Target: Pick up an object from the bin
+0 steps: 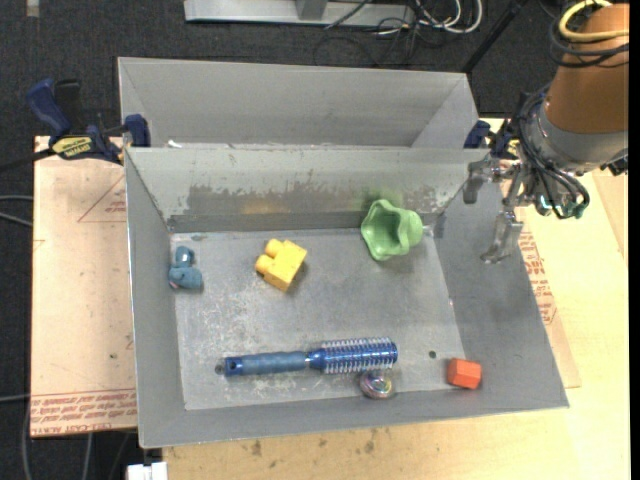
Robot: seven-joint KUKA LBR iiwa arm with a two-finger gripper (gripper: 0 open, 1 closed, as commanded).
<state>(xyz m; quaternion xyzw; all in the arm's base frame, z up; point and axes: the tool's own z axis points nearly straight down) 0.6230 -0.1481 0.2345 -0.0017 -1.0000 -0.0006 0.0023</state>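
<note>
Nearest the lens lay the blue brush (310,358) and orange block (463,373), untouched, and my gripper (493,230) hung over the bin (300,178)'s right wall near the green cup (390,230), open or clenched I couldn't tell, so nothing got picked yet.

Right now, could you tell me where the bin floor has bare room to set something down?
The widest bare floor lies mid-bin, between the yellow block, the green cup and the blue brush. Another patch runs from the cup down to the orange block. The front is tightest: brush, a small round thing, orange block.
</note>
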